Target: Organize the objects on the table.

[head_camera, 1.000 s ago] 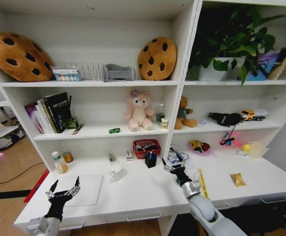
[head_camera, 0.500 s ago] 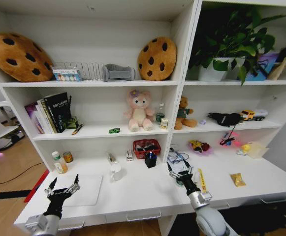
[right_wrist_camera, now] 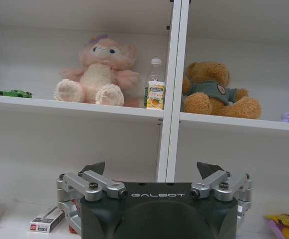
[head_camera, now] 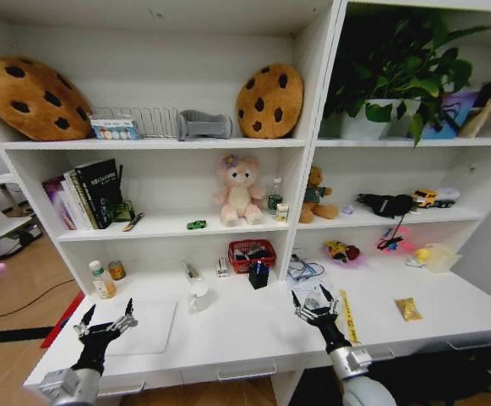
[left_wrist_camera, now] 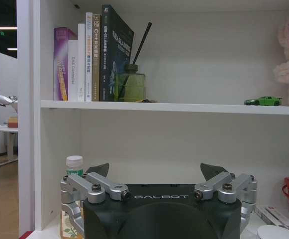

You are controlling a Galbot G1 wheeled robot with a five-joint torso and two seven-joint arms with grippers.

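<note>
Right pincer (head_camera: 315, 305) wide open above table (head_camera: 253, 334), yellow flat strip (head_camera: 347, 315) just beside.

Pink plush bear (head_camera: 239, 190) sits on the shelf below two cookie cushions (head_camera: 269, 101)

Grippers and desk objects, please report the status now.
Left gripper open, over flat white board. Right gripper open, empty, beside yellow strip. Gold snack packet untouched. Nothing blocking.

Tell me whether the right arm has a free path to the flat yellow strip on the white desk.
Probably yes. The open right gripper hovers just beside the flat yellow strip, which lies on the white desk with nothing between them.
</note>
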